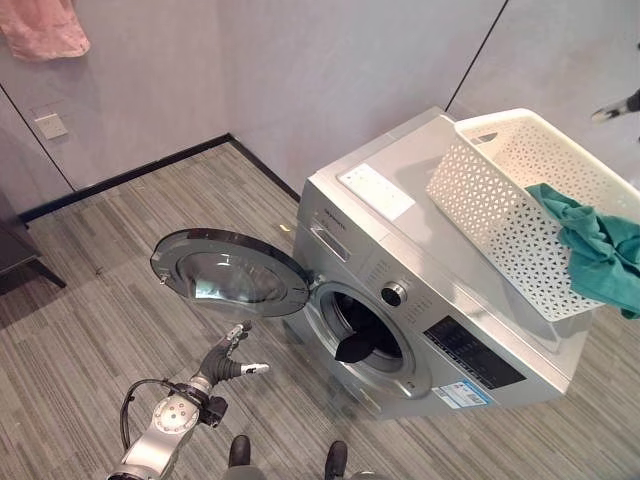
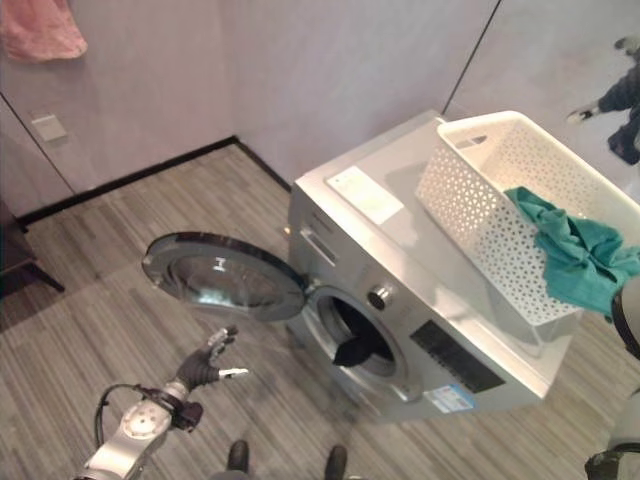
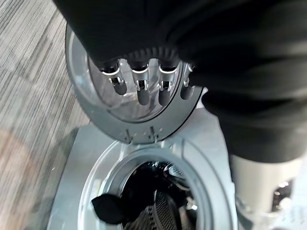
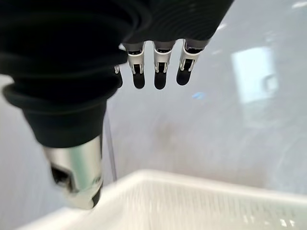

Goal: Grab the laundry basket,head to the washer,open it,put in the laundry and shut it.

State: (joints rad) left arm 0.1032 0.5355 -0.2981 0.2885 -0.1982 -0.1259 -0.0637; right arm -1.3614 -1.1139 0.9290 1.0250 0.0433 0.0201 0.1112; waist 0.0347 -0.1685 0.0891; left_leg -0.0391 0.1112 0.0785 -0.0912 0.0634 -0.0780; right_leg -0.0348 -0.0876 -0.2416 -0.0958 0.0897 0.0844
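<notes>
A pink cloth hangs at the wall's 11 o'clock corner. Below it sits a pale wall plate (its kind is unclear). A black baseboard edges the grey striped floor. A dark furniture piece stands at 9 o'clock.

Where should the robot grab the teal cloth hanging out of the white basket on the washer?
Pinch the bunched fold of the teal cloth where it drapes over the near rim of the white basket, coming from above on the robot's right. That part probably offers the freest hold, outside the lattice wall; the right hand is open above the basket.
</notes>
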